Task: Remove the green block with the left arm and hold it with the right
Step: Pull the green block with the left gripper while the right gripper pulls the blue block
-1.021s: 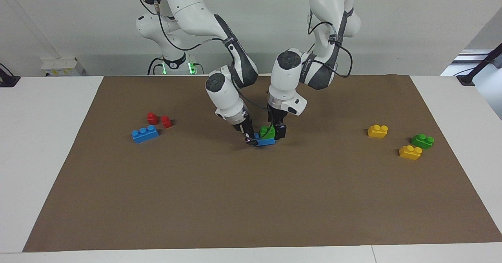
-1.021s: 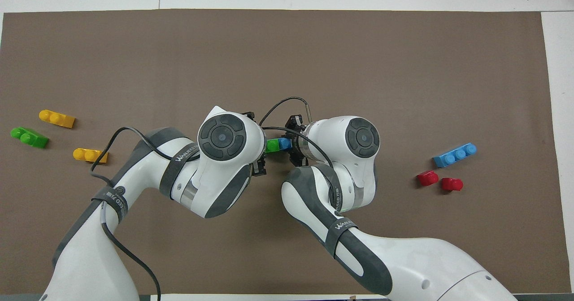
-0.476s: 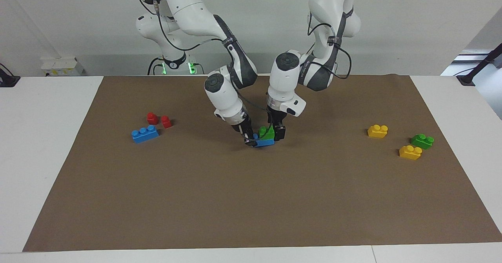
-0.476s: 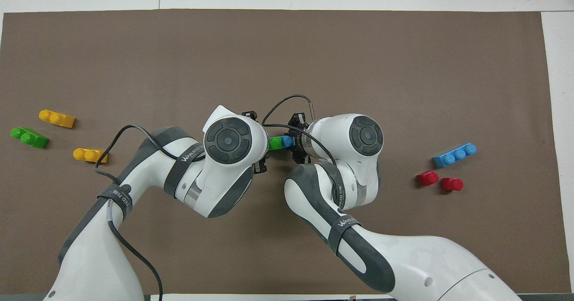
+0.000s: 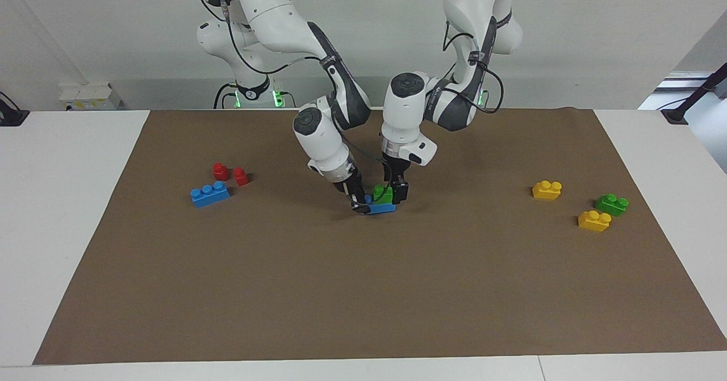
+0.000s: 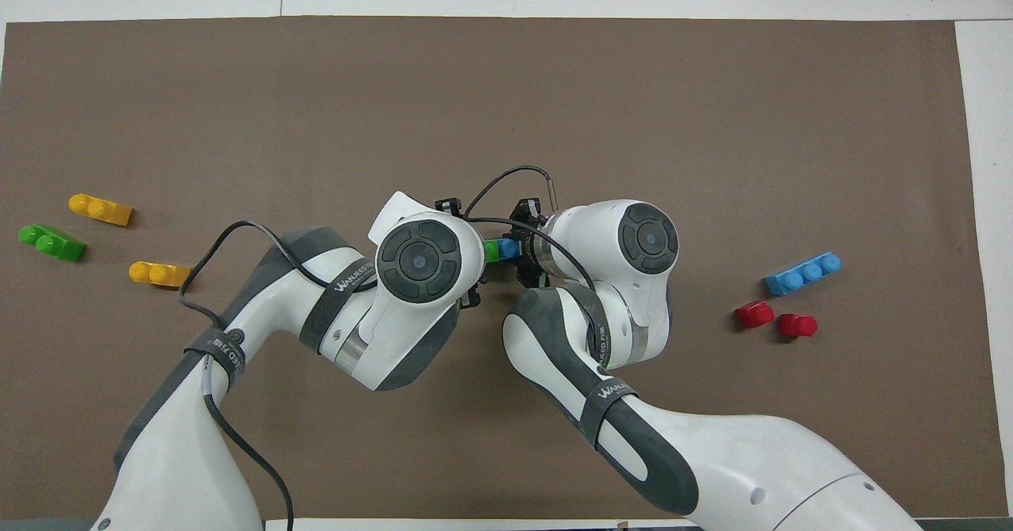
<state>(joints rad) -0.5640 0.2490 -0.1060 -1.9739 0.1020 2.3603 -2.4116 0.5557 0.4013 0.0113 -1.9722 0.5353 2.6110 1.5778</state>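
A green block [image 5: 384, 193] sits on a blue brick [image 5: 383, 208] at the middle of the brown mat [image 5: 363, 290]. My left gripper [image 5: 396, 192] comes down from above and is shut on the green block. My right gripper [image 5: 359, 204] is tilted in from the right arm's end and is shut on the blue brick, low at the mat. In the overhead view only a sliver of the green block [image 6: 491, 251] and the blue brick [image 6: 507, 248] shows between the two wrists. The left wrist hides the left gripper's fingers there.
A second green block [image 5: 611, 204] and two yellow bricks [image 5: 547, 189] [image 5: 594, 220] lie toward the left arm's end of the mat. A blue three-stud brick [image 5: 210, 193] and two red pieces [image 5: 220, 171] [image 5: 241, 176] lie toward the right arm's end.
Both grippers and the green-on-blue stack have shifted slightly toward the right arm's end. The left wrist has moved further over the green block. The loose bricks have not moved.
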